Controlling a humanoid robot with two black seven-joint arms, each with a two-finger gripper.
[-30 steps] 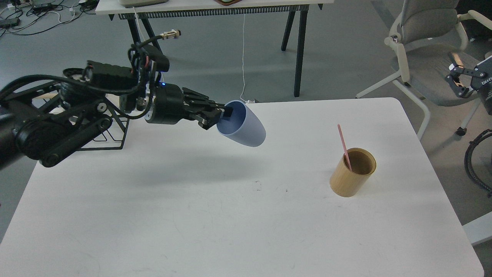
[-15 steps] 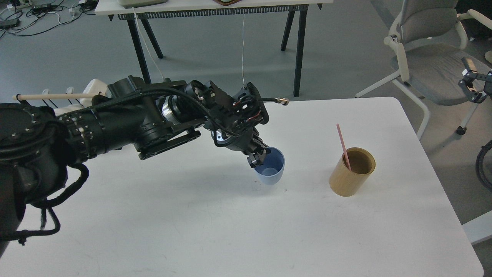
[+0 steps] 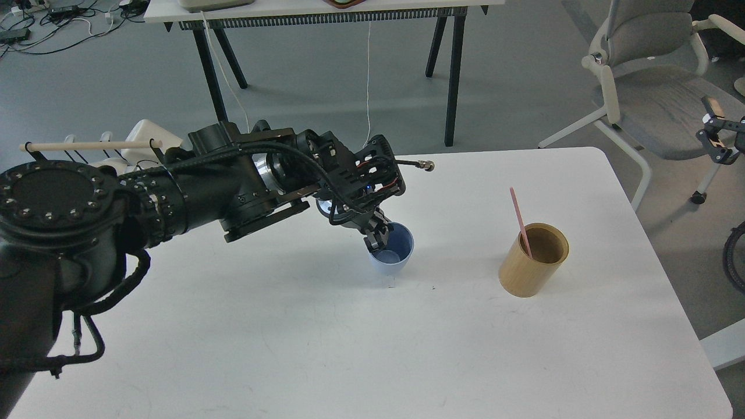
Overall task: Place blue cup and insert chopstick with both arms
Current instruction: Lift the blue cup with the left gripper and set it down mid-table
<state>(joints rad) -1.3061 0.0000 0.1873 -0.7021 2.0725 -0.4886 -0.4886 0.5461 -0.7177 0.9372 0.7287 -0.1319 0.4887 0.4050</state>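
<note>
- Now, the blue cup (image 3: 392, 254) is held upright just above the white table (image 3: 349, 349), mouth up, roughly mid-table and a little toward the far side.
- Its inside shows only its own pale bottom disc and the gripper's fingertip; nothing else lies in it.
- The left gripper (image 3: 377, 237) comes down over the cup's left rim, one finger inside the wall and one outside, pinched onto that rim.
- The left arm (image 3: 244, 180) stretches in from the left edge, low over the table, wrist bent down to the cup.
- Off to the right, well apart from the cup, the tan bamboo holder (image 3: 532, 260) stands upright near the table's right side.
- The pink chopstick (image 3: 520, 220) sits in that holder, lower end down inside against the left inner wall.
- Its long axis runs steeply up and leans left: the top end points up and to the left, clear above the holder's rim.
- The right gripper (image 3: 717, 135) shows at the far right edge, off the table and beside the grey office chair (image 3: 652, 87); it is small and partly cut off, so whether its fingers are apart or closed I cannot tell.
- Behind the left arm, a pale wooden dowel (image 3: 87, 145) lies level across a black wire rack (image 3: 70, 152).
</note>
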